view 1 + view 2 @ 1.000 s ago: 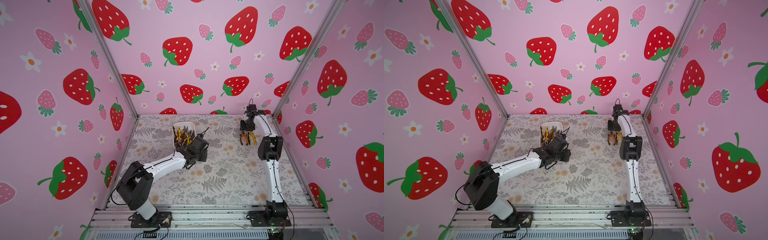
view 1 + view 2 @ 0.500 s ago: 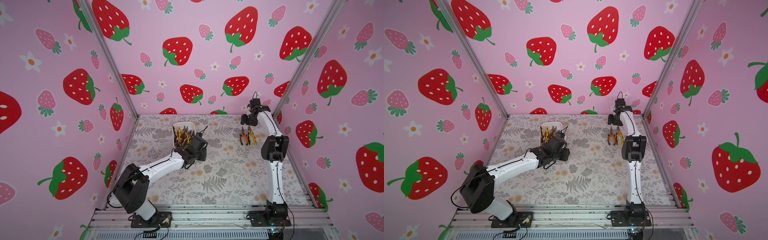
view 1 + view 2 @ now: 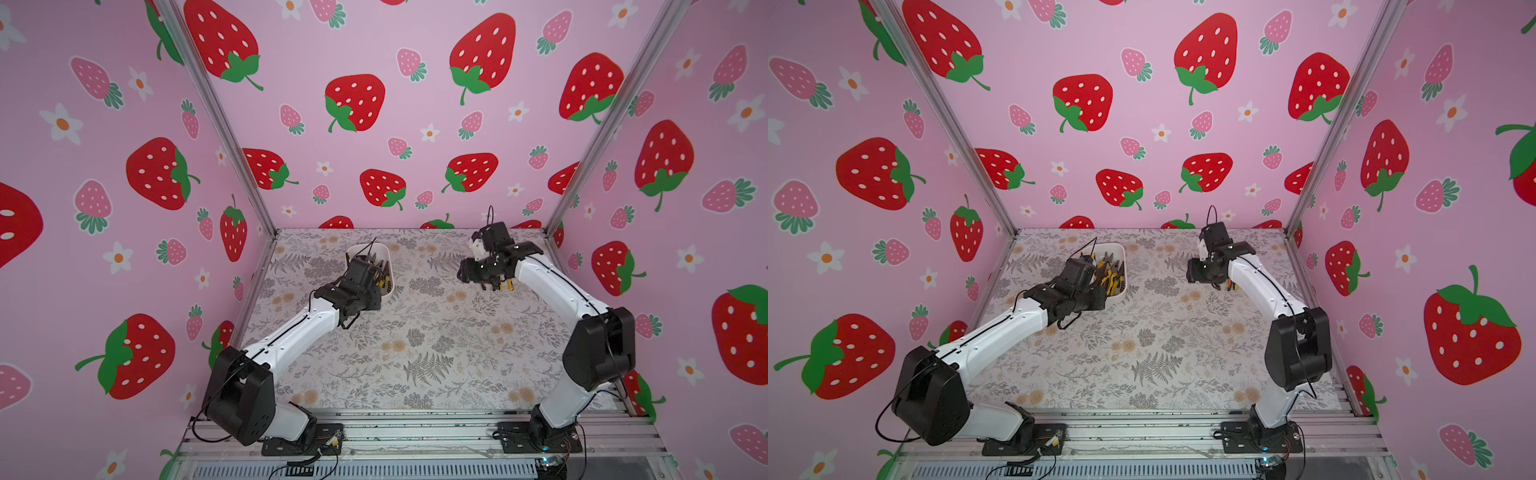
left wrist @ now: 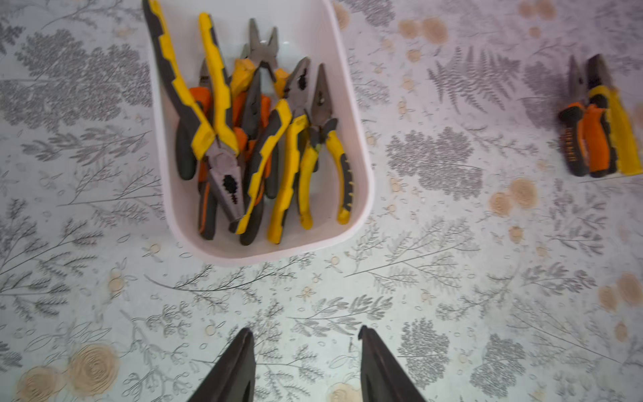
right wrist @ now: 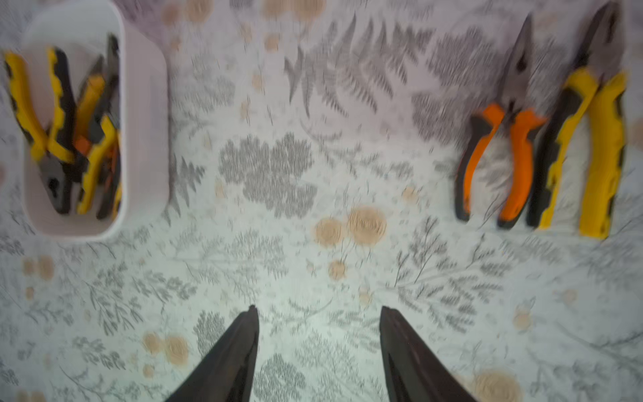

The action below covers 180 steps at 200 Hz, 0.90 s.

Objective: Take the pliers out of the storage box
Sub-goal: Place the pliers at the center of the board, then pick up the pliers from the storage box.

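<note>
Your right wrist view is smeared, and in both top views the left arm (image 3: pixel 291 328) covers much of the shallow white plastic storage box (image 4: pixel 363 156). The yellow-and-black and orange-and-black pliers (image 4: pixel 222 139) heaped inside overlap too much to count. Outside, on the floral mat (image 4: pixel 452 278), orange-handled pliers (image 5: pixel 522 167) lie just beside yellow-handled pliers (image 5: pixel 602 167) (lettering on the orange grip is unreadable). The left gripper (image 4: pixel 302 334) hovers near the box's end and the right gripper (image 5: pixel 318 309) over bare mat, both with jaws apart and empty.
</note>
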Available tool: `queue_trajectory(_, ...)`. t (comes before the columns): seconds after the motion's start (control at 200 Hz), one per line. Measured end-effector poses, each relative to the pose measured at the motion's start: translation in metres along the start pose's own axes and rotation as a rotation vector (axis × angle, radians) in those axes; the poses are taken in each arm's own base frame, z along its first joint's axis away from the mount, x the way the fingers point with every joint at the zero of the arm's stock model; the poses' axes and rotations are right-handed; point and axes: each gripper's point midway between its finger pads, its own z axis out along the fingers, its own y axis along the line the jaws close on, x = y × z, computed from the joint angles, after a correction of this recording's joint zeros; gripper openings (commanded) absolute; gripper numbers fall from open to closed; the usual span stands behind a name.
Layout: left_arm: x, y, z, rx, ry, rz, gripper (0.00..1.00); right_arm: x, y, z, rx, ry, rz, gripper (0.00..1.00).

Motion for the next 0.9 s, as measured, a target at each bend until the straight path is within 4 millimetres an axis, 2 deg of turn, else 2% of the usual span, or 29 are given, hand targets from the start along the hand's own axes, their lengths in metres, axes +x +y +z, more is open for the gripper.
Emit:
queue_trajectory(0.03,-0.001,0.008,0.001,-0.008,0.014,-0.014,0.51,0.019,0.005,0.002,-0.004,0.031,-0.01,0.6)
queue_trajectory(0.095,-0.004,0.022,0.003,-0.021,0.035,-0.042,0.51,0.048,0.015,0.0,-0.015,0.062,-0.032,0.6)
queue_trajectory(0.195,-0.017,0.033,0.004,-0.022,0.045,-0.07,0.51,0.07,0.029,-0.017,-0.047,0.042,-0.063,0.6)
queue_trajectory(0.345,-0.032,0.037,0.019,-0.018,0.06,-0.086,0.51,0.079,0.035,-0.048,-0.098,-0.041,-0.054,0.6)
queue_trajectory(0.48,-0.04,0.037,0.039,-0.032,0.091,-0.07,0.51,0.09,0.03,-0.062,-0.112,-0.077,-0.025,0.6)
queue_trajectory(0.59,-0.055,0.037,0.053,-0.051,0.097,-0.053,0.5,0.101,0.025,-0.061,-0.111,-0.072,-0.011,0.59)
queue_trajectory(0.765,-0.082,0.047,0.068,-0.126,0.078,-0.02,0.47,0.12,0.016,-0.047,-0.087,-0.024,0.0,0.59)
queue_trajectory(0.9,-0.096,0.046,0.079,-0.136,0.087,-0.005,0.45,0.124,0.014,-0.045,-0.081,-0.013,0.0,0.59)
